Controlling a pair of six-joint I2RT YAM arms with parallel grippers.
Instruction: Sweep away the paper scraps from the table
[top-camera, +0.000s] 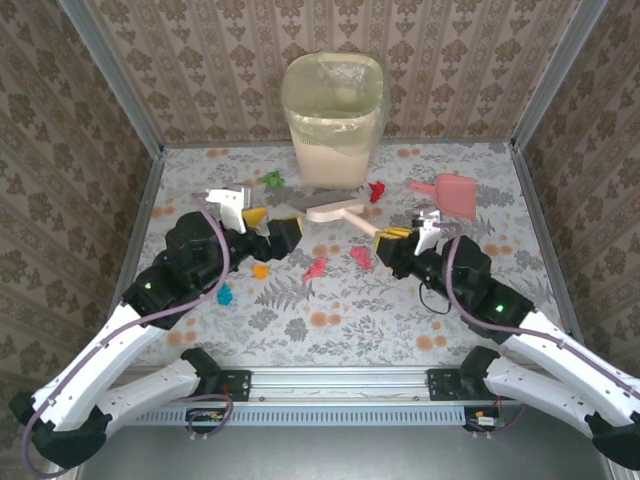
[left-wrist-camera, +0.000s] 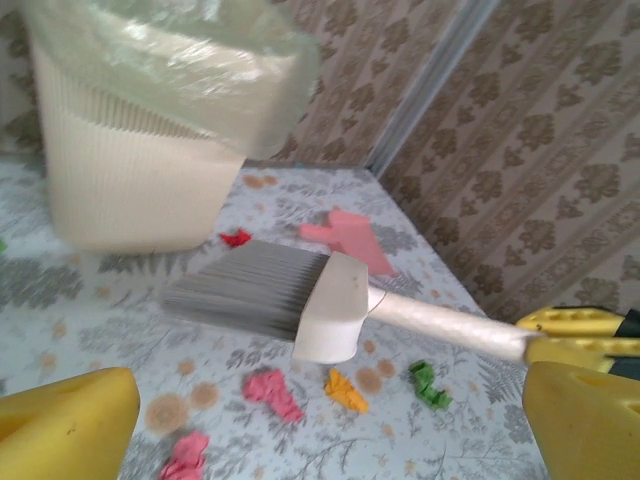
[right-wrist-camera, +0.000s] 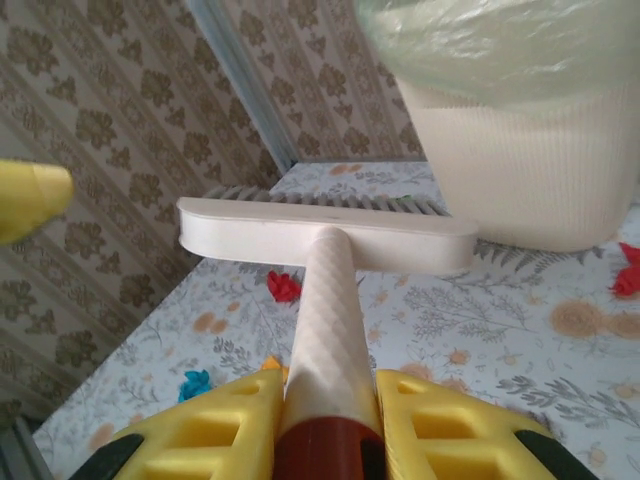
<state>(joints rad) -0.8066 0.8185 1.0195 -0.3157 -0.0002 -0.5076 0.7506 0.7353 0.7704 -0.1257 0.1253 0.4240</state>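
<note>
Overhead, on the grey-leaf and orange-flower printed tabletop (top-camera: 340, 330) edged by metal rails: right jaws clamped narrow on the dark-red end of the handle of a cream plastic hand brush (top-camera: 335, 210). Grey bristles pointing left. Brush head just in front of a cream ribbed plastic waste bin (top-camera: 333, 130) lined with a translucent bag. The bristles are clear of the print.

Left jaws spread wide and empty, yellow fingers (top-camera: 255, 215) just beside the bristle end, apart from it.

Pink plastic dustpan (top-camera: 450, 195) lying right of the bin, beyond the right jaws and apart from the brush.

Tiny crumpled paper scraps (top-camera: 316, 268) scattered over the middle and back of the tabletop, all loose on the print.

Six countable from above:
- one green scrap (top-camera: 272, 180) left of the bin's foot
- one red scrap (top-camera: 377, 190) between bin and dustpan
- two pink scraps (top-camera: 361, 257) in front of the brush handle
- one orange scrap (top-camera: 260, 271) and one blue scrap (top-camera: 225, 295) near the left arm

From the left wrist, five in sight: two pink, one orange, one green under the handle, one red at the bin's foot.

One bin, one brush, one dustpan. Bin close behind the brush head, dustpan off to its right.
</note>
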